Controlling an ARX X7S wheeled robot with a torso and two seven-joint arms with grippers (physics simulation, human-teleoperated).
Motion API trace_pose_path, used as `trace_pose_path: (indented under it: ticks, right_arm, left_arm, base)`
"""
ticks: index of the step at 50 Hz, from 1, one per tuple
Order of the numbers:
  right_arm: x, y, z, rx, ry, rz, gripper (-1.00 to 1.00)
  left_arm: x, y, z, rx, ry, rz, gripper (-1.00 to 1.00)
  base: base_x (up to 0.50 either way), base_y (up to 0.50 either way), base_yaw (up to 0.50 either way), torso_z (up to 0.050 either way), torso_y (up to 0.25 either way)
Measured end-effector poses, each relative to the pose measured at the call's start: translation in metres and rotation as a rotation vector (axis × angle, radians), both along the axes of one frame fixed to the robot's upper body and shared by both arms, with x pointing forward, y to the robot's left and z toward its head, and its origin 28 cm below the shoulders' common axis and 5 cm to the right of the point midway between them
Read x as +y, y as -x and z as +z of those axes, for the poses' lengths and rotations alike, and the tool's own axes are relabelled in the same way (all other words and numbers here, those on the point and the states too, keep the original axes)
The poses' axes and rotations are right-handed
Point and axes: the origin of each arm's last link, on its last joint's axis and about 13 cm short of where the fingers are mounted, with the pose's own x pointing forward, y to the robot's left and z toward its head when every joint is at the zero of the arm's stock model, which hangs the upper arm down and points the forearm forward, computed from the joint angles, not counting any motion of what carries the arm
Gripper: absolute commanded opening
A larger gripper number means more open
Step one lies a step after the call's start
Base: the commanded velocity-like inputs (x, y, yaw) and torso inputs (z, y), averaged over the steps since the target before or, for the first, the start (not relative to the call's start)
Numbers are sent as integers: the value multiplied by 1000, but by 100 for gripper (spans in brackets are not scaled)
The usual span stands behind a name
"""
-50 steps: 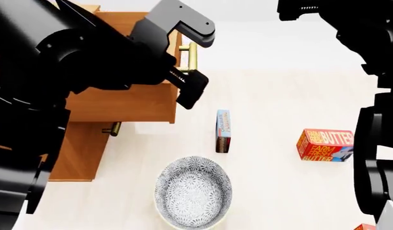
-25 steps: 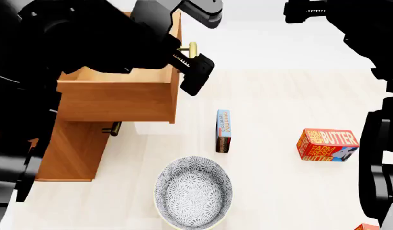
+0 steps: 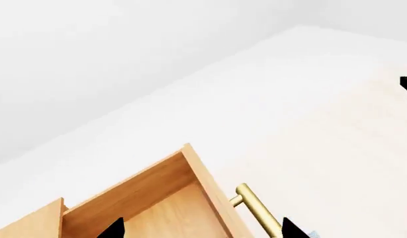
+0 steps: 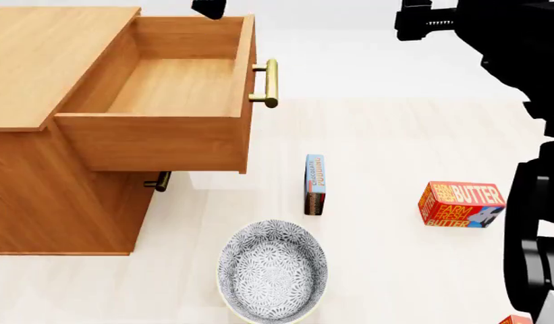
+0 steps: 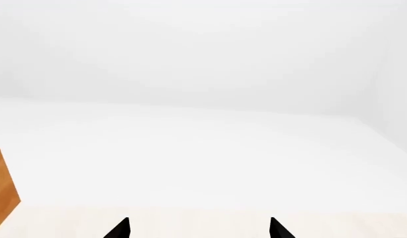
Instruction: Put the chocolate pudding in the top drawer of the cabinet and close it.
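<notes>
- The chocolate pudding (image 4: 314,183), a small thin box with a pale blue printed face and dark brown-red ends, stands on its long narrow edge on the pale surface (image 4: 394,270), just in front of the pulled-out drawer and between the patterned bowl and the butter box.
- Nothing touches it; by judgement the step in hand is to fetch it.
- Standing on edge, it offers two broad flat faces, so a gripper coming from above should close across its thin width near the middle, to keep it from tipping.
- The top drawer (image 4: 182,88), a honey-brown wooden box with a brass bar handle (image 4: 271,84), is pulled well out of the honey-brown wooden cabinet (image 4: 42,182) and looks empty, so the pudding can be laid in flat.
- The grey-and-white patterned round bowl (image 4: 272,270) sits near the pudding, and the red-orange butter box (image 4: 460,204) lies well apart; the approach should clear the bowl's rim.
- The left gripper (image 3: 200,229) shows only two dark fingertips spread apart over the drawer's front corner, holding nothing.
- The right gripper (image 5: 200,228) likewise shows two separated tips with nothing between them, raised high.
</notes>
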Motion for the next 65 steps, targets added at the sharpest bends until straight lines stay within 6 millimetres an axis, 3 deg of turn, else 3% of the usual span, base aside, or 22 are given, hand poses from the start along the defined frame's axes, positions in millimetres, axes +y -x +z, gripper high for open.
trace_pose_path:
  ticks: [14, 26, 39, 65]
  right_arm:
    - [0, 10, -5, 87, 32, 77, 100]
    - [8, 16, -22, 224, 54, 204, 100]
    - [22, 14, -52, 350, 49, 305, 100]
    - [57, -9, -112, 478, -20, 393, 100]
  left_arm:
    - [40, -3, 6, -224, 113, 157, 100]
    - [64, -4, 6, -372, 157, 278, 100]
    - [74, 1, 11, -440, 170, 339, 100]
    - [82, 5, 12, -479, 156, 379, 100]
  base:
    - [0, 0, 0, 0, 0]
    - [0, 0, 0, 0, 0]
    - [0, 0, 0, 0, 0]
    - [0, 0, 0, 0, 0]
